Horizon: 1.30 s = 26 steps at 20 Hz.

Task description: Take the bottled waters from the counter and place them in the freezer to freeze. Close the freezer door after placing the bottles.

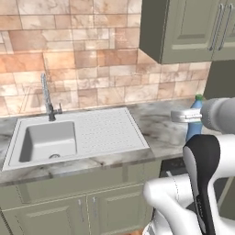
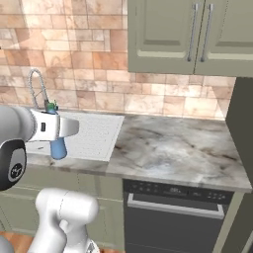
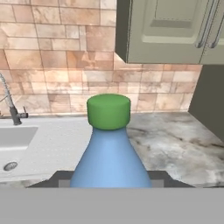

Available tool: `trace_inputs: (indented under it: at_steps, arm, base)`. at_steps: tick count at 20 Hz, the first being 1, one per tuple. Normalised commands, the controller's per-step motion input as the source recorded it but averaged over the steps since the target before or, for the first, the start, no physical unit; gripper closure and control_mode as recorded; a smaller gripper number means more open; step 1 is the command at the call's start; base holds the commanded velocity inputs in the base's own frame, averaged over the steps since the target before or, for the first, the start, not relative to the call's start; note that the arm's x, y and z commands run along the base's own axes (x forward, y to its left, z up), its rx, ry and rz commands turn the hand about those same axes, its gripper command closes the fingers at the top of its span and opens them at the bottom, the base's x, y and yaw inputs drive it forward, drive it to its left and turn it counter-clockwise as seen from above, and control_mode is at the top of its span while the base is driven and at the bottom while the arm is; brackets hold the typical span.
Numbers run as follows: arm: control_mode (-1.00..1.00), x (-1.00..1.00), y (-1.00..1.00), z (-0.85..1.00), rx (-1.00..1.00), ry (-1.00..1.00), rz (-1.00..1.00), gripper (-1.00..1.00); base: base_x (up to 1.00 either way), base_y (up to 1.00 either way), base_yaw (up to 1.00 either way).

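Observation:
My gripper [image 3: 111, 180] is shut on a translucent blue bottled water [image 3: 109, 157] with a green cap, which stands upright between the fingers. In the left base view the gripper [image 1: 192, 116] holds the bottle [image 1: 194, 131] in front of the right part of the marbled counter [image 1: 158, 126]. In the right base view the gripper [image 2: 60, 129] and the bottle [image 2: 58, 148] appear in front of the drainboard, by the counter [image 2: 168, 148]. The bottle's base seems to hang in the air in front of the counter. The freezer and its door are out of view.
A white sink [image 1: 46, 140] with a drainboard and a metal tap [image 1: 47, 98] is set into the counter on the left. Green wall cabinets [image 2: 188, 34] hang above. A black-fronted dishwasher [image 2: 173, 207] sits under the counter. A tall dark panel [image 2: 242, 128] ends the counter on the right.

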Motion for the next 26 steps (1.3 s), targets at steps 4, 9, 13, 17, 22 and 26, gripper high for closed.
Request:
trace_inputs:
  at_steps: [4, 9, 13, 17, 22, 26]
  arm:
    - [1.00, 0.00, 0.00, 0.00, 0.00, 0.00, 0.00, 1.00]
    - [1.00, 0.00, 0.00, 0.00, 0.00, 0.00, 0.00, 1.00]
    - [1.00, 0.00, 0.00, 0.00, 0.00, 0.00, 0.00, 1.00]
    - [1.00, 0.00, 0.00, 0.00, 0.00, 0.00, 0.00, 1.00]
    - [1.00, 0.00, 0.00, 0.00, 0.00, 0.00, 0.00, 1.00]
    - [1.00, 0.00, 0.00, 0.00, 0.00, 0.00, 0.00, 1.00]
  base:
    - [-0.52, 0.00, -0.04]
    - [-0.52, 0.00, -0.05]
    - [-0.48, 0.00, -0.04]
    - [-0.44, 0.00, -0.15]
    - [-0.36, -0.02, -0.30]
    - [-0.29, -0.02, -0.34]
